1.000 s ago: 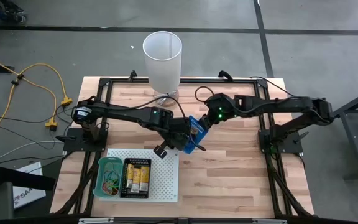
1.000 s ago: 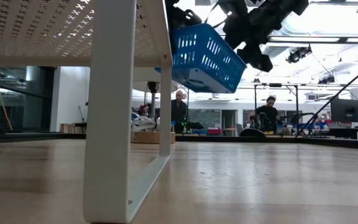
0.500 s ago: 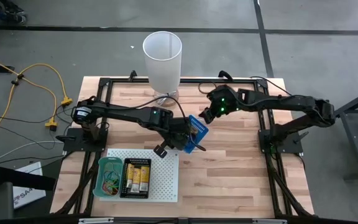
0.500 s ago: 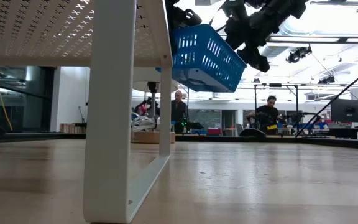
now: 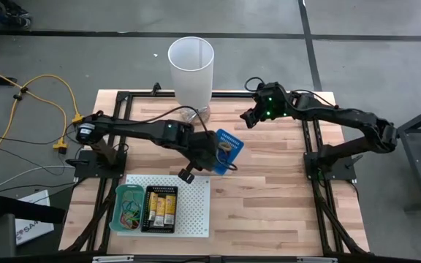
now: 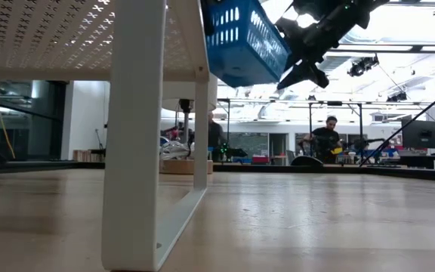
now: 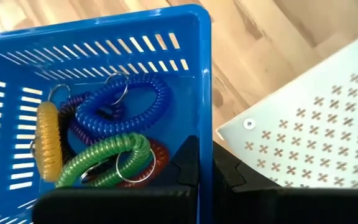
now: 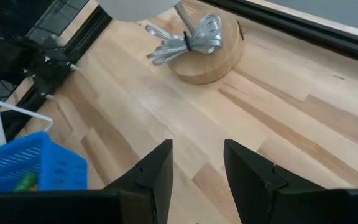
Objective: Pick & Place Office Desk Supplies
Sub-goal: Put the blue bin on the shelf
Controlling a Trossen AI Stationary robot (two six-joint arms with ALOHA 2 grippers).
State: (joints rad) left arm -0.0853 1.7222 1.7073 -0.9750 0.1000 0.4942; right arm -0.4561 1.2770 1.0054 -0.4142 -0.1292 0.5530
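Left gripper (image 7: 197,171) fingers pinch blue basket (image 5: 225,151) wall; keep it level over wooden table. Right gripper (image 8: 194,165) fingers spread, empty.

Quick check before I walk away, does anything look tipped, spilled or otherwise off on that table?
Nothing has spilled. The blue basket hangs tilted in the air, its rim pinched by the left gripper; the coil loops have slid into a heap against one wall.

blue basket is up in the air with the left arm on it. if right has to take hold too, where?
Probably the free rim of the blue basket, on the wall opposite the left gripper, which is shut on one rim edge. The thin upright slotted wall suits open jaws coming from above; the right gripper is open, empty and away near the lamp base.
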